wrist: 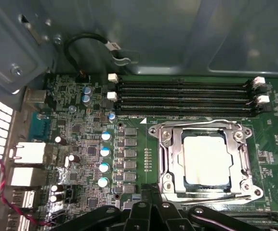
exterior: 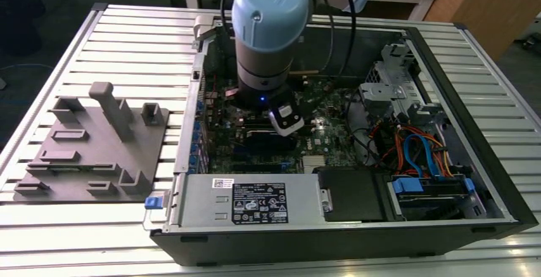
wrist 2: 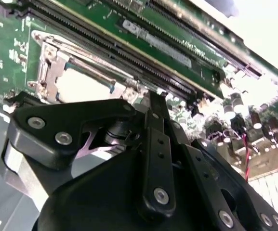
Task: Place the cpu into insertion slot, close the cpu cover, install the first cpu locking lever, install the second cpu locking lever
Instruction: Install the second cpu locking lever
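Observation:
The cpu (wrist: 207,159), with its dull silver top, lies flat in the insertion slot (wrist: 206,195) on the green board. The cpu cover (wrist: 170,144), a silvery frame, lies down around it, and thin metal levers run along the frame's sides. In the second wrist view the cpu (wrist 2: 83,86) and its cover (wrist 2: 49,62) sit just beyond the black fingers. My gripper (wrist: 146,191) is shut with nothing in it, just short of the socket's near edge. In the exterior view the arm's wrist (exterior: 266,68) hangs over the motherboard inside the open computer case.
Long black memory slots (wrist: 184,96) run beside the socket, and several capacitors (wrist: 104,159) stand on its other side. The case holds a power supply (exterior: 245,204) and a drive cage with coloured cables (exterior: 422,156). A grey fixture plate (exterior: 93,150) lies at the exterior view's left.

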Action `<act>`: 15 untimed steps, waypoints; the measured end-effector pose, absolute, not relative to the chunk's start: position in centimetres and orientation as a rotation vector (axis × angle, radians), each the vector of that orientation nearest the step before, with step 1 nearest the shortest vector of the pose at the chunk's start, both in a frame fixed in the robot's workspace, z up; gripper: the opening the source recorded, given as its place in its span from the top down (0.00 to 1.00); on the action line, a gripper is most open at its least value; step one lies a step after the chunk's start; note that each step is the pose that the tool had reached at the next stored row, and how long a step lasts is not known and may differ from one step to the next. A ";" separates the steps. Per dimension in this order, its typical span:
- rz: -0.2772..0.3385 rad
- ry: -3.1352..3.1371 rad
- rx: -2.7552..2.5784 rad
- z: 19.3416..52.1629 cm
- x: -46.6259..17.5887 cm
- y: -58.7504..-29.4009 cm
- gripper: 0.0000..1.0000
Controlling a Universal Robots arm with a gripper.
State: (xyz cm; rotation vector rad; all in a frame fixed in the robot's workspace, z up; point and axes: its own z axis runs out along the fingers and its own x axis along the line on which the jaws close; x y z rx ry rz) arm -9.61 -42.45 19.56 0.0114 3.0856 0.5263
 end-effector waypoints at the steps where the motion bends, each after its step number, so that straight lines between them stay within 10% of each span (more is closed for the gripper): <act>1: 0.526 3.086 0.012 19.8 -9.6 -42.4 0.89; 15: 0.528 3.085 0.011 21.4 -9.7 -42.4 0.89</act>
